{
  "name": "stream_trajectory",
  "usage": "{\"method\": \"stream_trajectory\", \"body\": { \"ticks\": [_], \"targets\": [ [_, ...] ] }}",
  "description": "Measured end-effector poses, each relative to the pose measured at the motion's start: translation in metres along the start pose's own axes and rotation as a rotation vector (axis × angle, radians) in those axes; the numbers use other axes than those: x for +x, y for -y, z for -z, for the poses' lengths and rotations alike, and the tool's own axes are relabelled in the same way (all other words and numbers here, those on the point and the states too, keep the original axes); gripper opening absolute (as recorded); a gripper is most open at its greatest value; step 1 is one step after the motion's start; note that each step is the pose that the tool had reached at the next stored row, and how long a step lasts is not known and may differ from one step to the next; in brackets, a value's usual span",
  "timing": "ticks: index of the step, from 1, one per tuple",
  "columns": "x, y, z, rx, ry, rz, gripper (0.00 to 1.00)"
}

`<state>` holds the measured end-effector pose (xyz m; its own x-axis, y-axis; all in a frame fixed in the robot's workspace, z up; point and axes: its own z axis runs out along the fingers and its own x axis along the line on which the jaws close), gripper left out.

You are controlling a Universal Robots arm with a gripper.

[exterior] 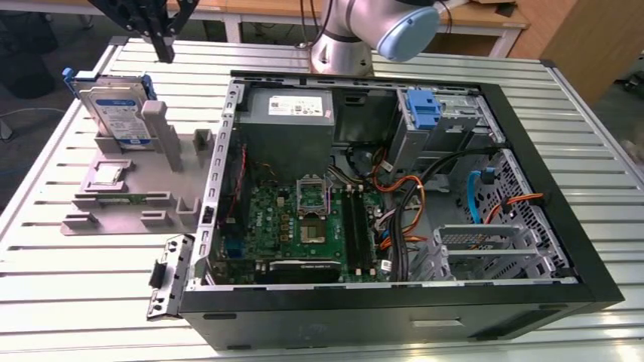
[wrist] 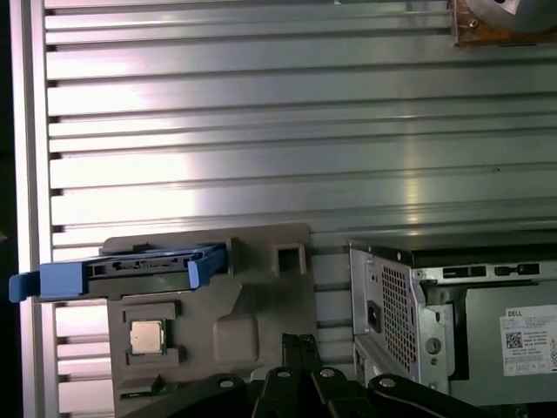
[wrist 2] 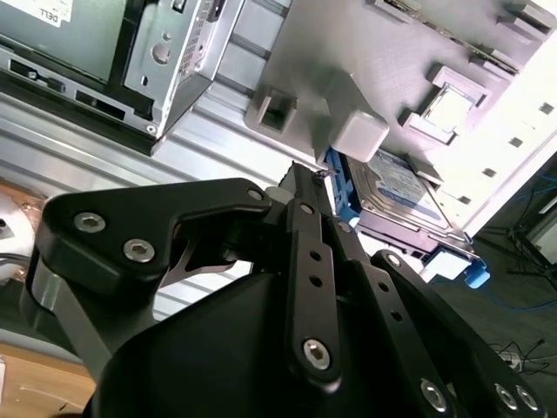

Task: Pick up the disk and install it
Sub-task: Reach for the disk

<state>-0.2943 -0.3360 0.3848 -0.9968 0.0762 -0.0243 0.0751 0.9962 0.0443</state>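
Approach step. Black claw [exterior: 162, 50], closed and empty, hangs upper left in exterior view, above the upright silver blue-railed disk [exterior: 113, 113]. Pickup needs it opened and aligned.

A slatted metal table [exterior: 90, 302], glare-streaked, stands on dark grey floor [exterior: 26, 158]; beyond the table's far edge is a wooden bench [exterior: 262, 9] and, toward the exterior view's right, a wooden cabinet [exterior: 589, 38].
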Motion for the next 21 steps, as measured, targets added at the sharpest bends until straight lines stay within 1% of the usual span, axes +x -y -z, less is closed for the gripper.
{"method": "stream_trajectory", "body": {
  "ticks": [4, 9, 11, 16, 21],
  "targets": [
    [0.0072, -0.0007, -0.0004, 0.0000, 0.0001, 0.000, 0.11],
    [0.0182, 0.0000, -0.0013, 0.0000, 0.0000, 0.000, 0.11],
    [0.0248, 0.0004, -0.0016, 0.0001, -0.0001, 0.000, 0.11],
    [0.0449, 0.0009, -0.0027, 0.0000, -0.0002, 0.000, 0.11],
    [0.0591, 0.0001, -0.0044, 0.0000, -0.0003, 0.000, 0.11]
  ]
}}
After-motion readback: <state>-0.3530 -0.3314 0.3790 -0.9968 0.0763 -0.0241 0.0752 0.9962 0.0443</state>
